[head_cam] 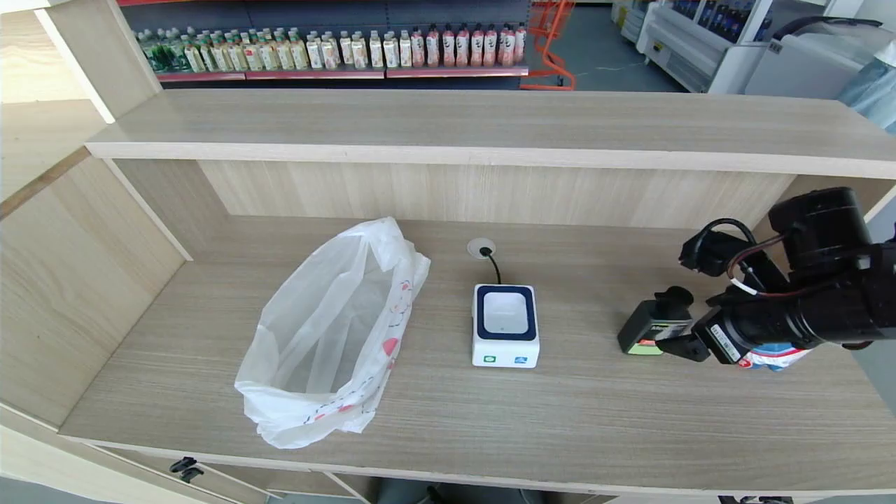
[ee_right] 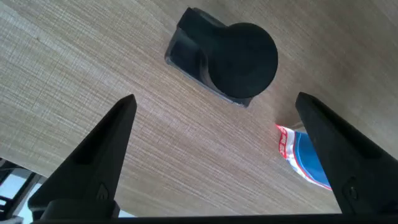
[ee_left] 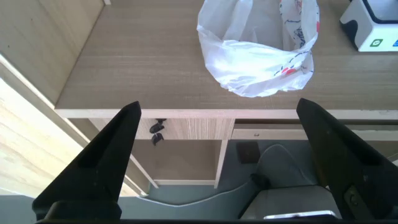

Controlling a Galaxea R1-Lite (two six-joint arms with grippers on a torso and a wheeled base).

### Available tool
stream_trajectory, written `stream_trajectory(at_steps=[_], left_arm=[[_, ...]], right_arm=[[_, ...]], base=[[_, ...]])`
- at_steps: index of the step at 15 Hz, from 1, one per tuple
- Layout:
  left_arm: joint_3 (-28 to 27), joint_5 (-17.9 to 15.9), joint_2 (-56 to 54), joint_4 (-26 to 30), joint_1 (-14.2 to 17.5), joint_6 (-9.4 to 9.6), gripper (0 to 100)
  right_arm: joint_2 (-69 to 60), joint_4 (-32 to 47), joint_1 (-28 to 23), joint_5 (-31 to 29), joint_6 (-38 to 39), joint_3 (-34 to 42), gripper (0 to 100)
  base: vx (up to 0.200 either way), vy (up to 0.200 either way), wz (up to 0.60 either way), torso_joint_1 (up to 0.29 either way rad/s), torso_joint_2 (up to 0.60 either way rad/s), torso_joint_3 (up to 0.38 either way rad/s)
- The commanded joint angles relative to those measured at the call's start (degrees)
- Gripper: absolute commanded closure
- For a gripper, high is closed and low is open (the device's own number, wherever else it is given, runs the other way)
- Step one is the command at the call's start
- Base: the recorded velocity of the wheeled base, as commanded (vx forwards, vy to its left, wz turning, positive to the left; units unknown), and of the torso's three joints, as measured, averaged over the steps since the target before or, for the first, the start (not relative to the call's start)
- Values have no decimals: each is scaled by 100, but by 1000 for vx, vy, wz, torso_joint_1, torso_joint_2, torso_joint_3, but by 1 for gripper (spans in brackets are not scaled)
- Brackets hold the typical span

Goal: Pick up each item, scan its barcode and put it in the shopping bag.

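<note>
On the wooden counter (head_cam: 560, 420) a dark bottle (head_cam: 651, 329) with a round black cap stands upright. A green label runs along its lower edge, with print too small to read. The right gripper (ee_right: 216, 102) hangs just above it, fingers spread wide, touching nothing. Beside the bottle lies a blue, white and red packet (head_cam: 773, 358), mostly hidden under the right arm, so its wording cannot be made out.

At mid-counter stands the white scanner (head_cam: 505, 334) with a dark blue frame round its window. It has a green badge and a blue badge on its front face, neither legible. Its black cable (head_cam: 493, 266) runs back to a round grommet (head_cam: 481, 247).

Left of the scanner lies the white shopping bag (head_cam: 329, 336), mouth gaping, with red and dark marks printed along one edge. The left gripper (ee_left: 217, 109) is held off the counter's front edge, below the bag, jaws wide apart and empty.

Behind the counter's raised ledge, a shop shelf (head_cam: 336, 50) carries rows of drink bottles.
</note>
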Motion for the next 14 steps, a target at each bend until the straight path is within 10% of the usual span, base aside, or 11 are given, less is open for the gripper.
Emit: stream_trajectory(at_steps=[1,14], left_arm=[[1,1,9,0,1,-1,0],[1,1,0,0,1,-1,0]], right_arm=[[426,-218,120,4,-99,-72,0],[1226,-790,551,48,-319,-538,0]], base=[[0,0,0,0,0,0],[0,0,0,0,0,0]])
